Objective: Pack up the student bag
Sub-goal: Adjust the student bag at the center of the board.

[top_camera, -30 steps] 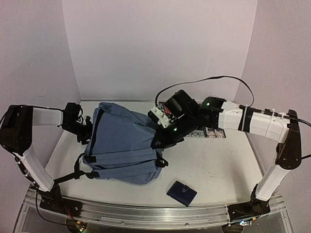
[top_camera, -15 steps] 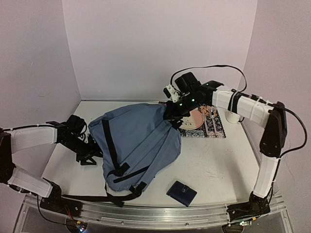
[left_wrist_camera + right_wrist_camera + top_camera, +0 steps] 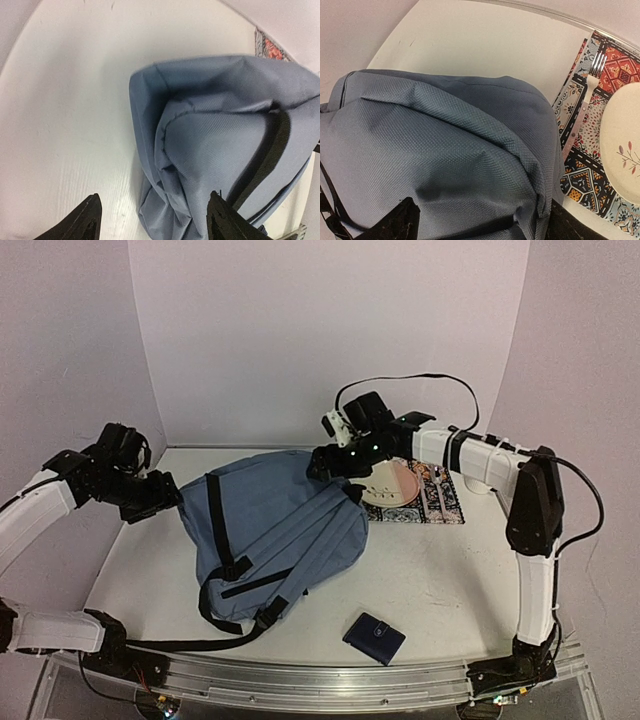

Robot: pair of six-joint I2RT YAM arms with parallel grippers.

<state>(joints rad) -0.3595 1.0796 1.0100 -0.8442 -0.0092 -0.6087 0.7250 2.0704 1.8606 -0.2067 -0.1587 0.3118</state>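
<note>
On the worktop [image 3: 440, 570], left of centre, the bag [image 3: 290, 515] is laid flat, straps [image 3: 218, 525] up. Left hand [image 3: 165, 497] is held open just beside its left edge, nothing gripped. Right hand [image 3: 322, 462] is spread wide over its far corner.

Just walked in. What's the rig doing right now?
Both arms are at the student bag, which lies slumped and straps-up on the table. The left gripper hovers open at the bag's left end. The right gripper is open over its far right end, beside the placemat with a plate and fork. Neither appears to grip the fabric. A dark wallet sits near the front edge, not packed yet.
</note>
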